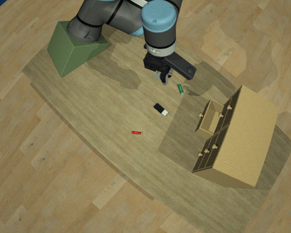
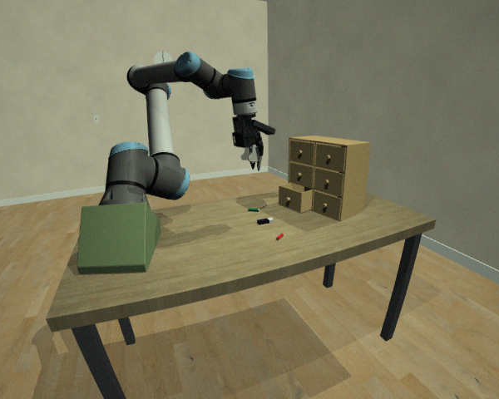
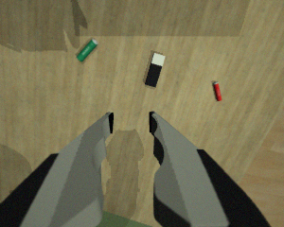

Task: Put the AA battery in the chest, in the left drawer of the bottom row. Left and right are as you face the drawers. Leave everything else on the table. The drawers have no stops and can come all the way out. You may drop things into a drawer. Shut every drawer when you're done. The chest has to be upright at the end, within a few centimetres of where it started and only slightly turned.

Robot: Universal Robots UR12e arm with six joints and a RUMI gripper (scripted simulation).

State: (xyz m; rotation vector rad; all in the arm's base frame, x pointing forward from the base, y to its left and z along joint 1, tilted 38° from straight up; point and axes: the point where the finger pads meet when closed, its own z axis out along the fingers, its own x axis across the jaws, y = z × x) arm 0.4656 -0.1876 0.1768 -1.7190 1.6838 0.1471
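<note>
The green battery [image 1: 180,89] [image 2: 253,209] [image 3: 87,50], thicker than the red one, lies on its side on the table. My gripper [image 1: 167,79] [image 2: 255,166] [image 3: 131,113] points down high above the table, with its fingers partly apart and nothing between them. The green battery is ahead and left of the fingers in the wrist view. The chest [image 1: 250,135] [image 2: 356,180] stands upright. Its bottom left drawer [image 1: 204,132] [image 2: 296,199] is pulled out but still in the chest; nothing shows on the visible part of its floor. The other drawers look shut.
A black and white block [image 1: 161,109] [image 2: 264,221] [image 3: 154,69] lies between the green battery and a thin red battery [image 1: 137,132] [image 2: 279,236] [image 3: 218,91]. The green base block [image 1: 72,52] [image 2: 112,238] carries the arm at the table's other end.
</note>
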